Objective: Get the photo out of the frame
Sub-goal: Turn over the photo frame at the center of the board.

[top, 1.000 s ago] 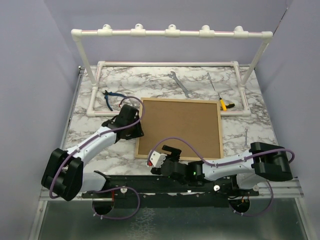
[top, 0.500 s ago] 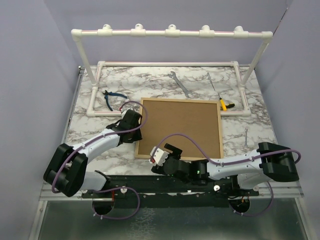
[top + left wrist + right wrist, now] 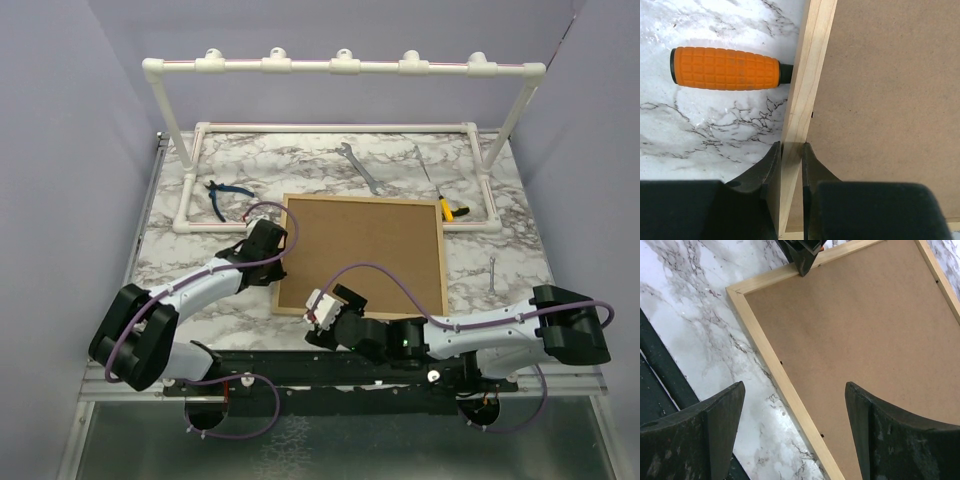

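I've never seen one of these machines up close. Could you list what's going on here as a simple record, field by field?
Frame: large light-wood picture frame, lying flat with its brown fibreboard back up
Photo: not visible
Left hand: closed on the frame's left wooden edge
Right hand: open, above the frame's near left corner
Beside frame: orange ribbed tool handle on the white marble table

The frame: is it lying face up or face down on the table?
Face down: the frame shows only its brown backing board inside the wood edging.
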